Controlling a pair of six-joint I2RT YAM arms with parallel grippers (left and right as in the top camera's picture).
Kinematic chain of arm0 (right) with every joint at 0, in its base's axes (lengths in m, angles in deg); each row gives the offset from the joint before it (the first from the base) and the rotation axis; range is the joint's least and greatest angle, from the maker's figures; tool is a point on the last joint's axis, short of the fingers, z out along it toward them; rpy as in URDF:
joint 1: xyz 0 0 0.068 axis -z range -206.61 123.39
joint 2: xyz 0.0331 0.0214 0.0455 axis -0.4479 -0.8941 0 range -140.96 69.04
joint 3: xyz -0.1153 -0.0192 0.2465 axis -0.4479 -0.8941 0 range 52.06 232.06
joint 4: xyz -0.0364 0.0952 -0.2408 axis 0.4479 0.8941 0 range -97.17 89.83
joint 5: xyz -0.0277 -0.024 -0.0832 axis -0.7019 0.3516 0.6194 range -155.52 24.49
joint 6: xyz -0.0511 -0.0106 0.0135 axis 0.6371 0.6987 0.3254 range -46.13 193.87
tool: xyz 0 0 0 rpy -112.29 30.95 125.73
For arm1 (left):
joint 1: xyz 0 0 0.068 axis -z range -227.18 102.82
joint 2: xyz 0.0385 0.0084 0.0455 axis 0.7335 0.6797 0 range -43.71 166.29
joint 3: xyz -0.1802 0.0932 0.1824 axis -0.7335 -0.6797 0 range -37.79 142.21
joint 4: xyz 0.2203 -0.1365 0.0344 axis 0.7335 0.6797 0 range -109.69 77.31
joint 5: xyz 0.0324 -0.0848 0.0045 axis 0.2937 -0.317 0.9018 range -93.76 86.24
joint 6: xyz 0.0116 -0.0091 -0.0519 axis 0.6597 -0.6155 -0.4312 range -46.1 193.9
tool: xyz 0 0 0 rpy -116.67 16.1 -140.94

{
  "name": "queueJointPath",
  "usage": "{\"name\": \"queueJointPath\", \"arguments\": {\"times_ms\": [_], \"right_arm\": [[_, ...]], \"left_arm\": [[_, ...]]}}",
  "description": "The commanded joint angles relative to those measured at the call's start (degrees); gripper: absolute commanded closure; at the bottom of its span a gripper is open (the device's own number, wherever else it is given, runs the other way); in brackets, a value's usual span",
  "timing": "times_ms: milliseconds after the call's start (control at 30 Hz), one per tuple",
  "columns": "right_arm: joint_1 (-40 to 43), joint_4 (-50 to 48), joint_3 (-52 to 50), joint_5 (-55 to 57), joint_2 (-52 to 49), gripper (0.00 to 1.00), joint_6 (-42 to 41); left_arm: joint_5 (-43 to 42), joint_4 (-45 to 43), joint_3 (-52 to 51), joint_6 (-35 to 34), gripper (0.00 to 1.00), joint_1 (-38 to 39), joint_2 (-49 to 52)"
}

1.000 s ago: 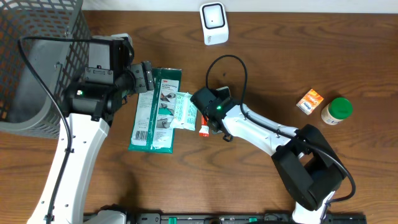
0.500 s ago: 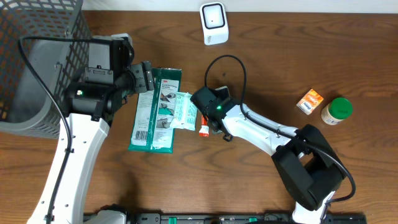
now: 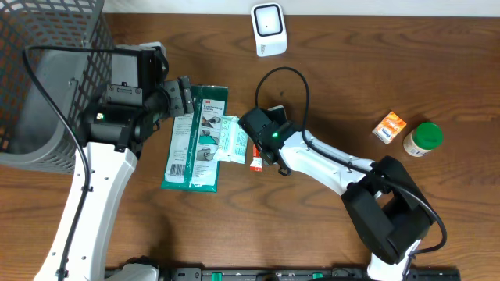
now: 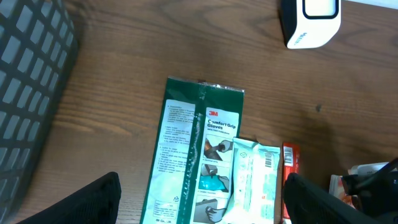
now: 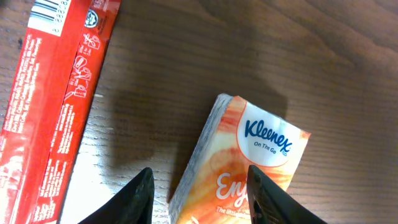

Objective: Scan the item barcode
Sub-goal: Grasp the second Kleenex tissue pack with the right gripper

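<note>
Overhead: white box-shaped scanner (image 3: 268,30) at 12 o'clock edge of counter (image 3: 351,86). left gripper (image 3: 185,95) at 10 o'clock corner of long green glove package (image 3: 194,144), jaws wide open, empty. right gripper (image 3: 258,150) near centre, at scanner's 6 o'clock, well apart; flat red stick pack (image 3: 255,161) just beside it.

Left wrist: white wipes sachet (image 4: 252,180) overlaps glove package's 3 o'clock edge.

Right wrist: part-open jaws straddle orange-and-white Kleenex tissue pack (image 5: 249,162), not yet gripped; red stick pack at 9 o'clock.
</note>
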Motion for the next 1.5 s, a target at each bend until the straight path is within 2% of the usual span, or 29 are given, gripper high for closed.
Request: {"name": "queueJointPath", "arguments": {"times_ms": [0,100,400,667,1000,1467], "right_arm": [[0.0,1.2,0.9,0.3,0.2,0.56,-1.1],[0.0,3.7,0.9,0.9,0.3,0.54,4.4],[0.0,8.6,0.9,9.7,1.6,0.47,4.8],[0.0,4.8,0.9,1.2,1.6,0.47,4.8],[0.0,3.3,0.8,0.4,1.2,0.57,4.8],[0.0,2.6,0.7,3.1,1.0,0.62,5.4]], "left_arm": [[0.3,0.1,-0.1,-0.3,0.16,0.0,0.0],[0.3,0.1,-0.1,-0.3,0.16,0.0,0.0],[0.3,0.1,-0.1,-0.3,0.16,0.0,0.0],[0.3,0.1,-0.1,-0.3,0.16,0.0,0.0],[0.3,0.1,-0.1,-0.3,0.16,0.0,0.0],[0.3,0.1,-0.1,-0.3,0.16,0.0,0.0]]}}
